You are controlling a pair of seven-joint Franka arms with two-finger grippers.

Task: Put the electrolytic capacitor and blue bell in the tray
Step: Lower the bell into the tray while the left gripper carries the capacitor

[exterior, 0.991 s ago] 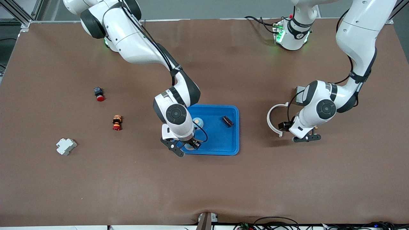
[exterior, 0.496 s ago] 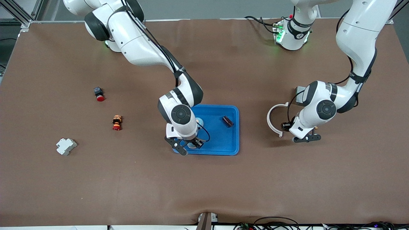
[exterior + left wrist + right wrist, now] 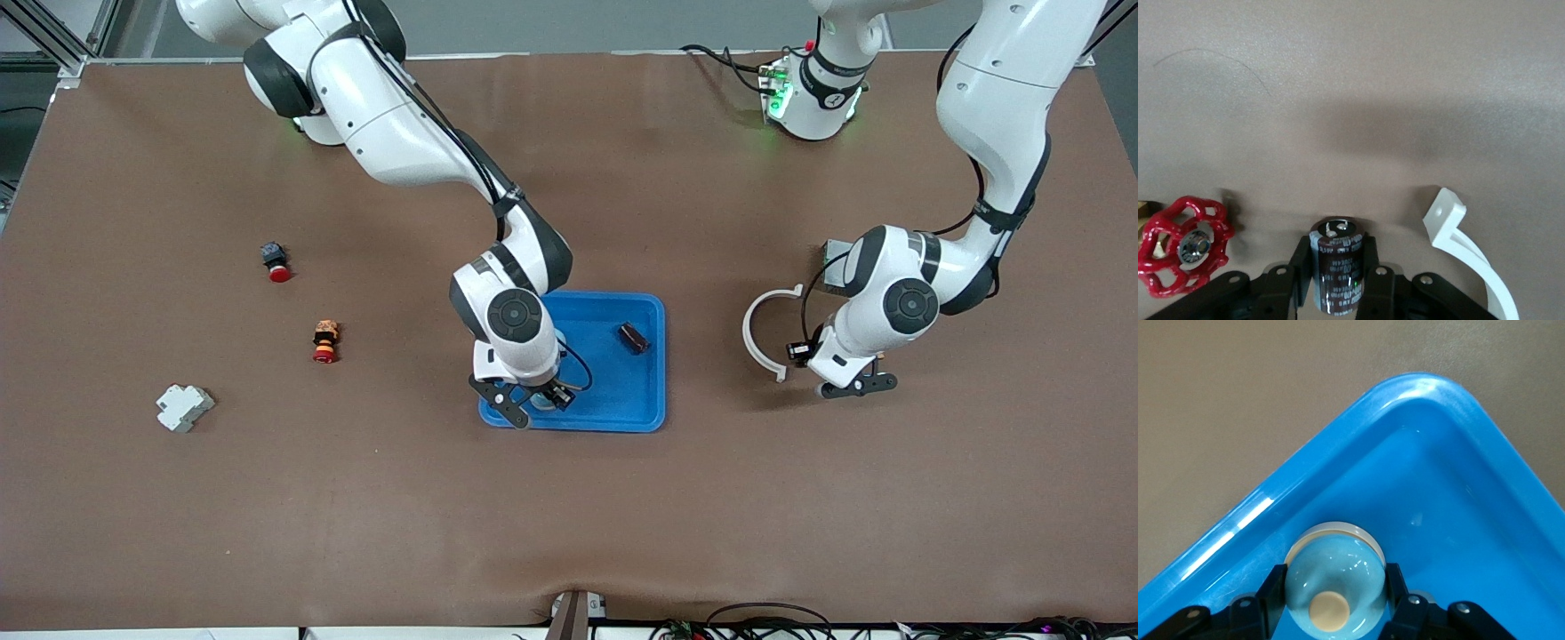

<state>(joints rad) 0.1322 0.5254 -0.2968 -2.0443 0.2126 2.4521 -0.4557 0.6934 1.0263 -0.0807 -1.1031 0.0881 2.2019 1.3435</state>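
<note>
The bright blue tray [image 3: 622,396] lies mid-table. My right gripper [image 3: 526,407] is shut on the blue bell [image 3: 1333,580], a light blue dome with a cream button. It holds the bell just inside the tray's [image 3: 1458,487] corner nearest the front camera, at the right arm's end. My left gripper [image 3: 855,384] is low over the table toward the left arm's end. Its fingers [image 3: 1371,257] are shut on the electrolytic capacitor [image 3: 1337,267], a dark brown cylinder lying on its side. A small dark part [image 3: 633,337] lies in the tray.
A white curved piece [image 3: 756,333] lies between the tray and my left gripper. A red handwheel [image 3: 1185,243] sits beside that gripper. A grey box [image 3: 831,267] is partly hidden by the left arm. A red-capped button [image 3: 276,262], an orange-red part [image 3: 325,342] and a white breaker [image 3: 184,407] lie toward the right arm's end.
My right gripper has lowered the blue bell and moved it slightly toward the left arm's end. My left gripper has barely shifted.
</note>
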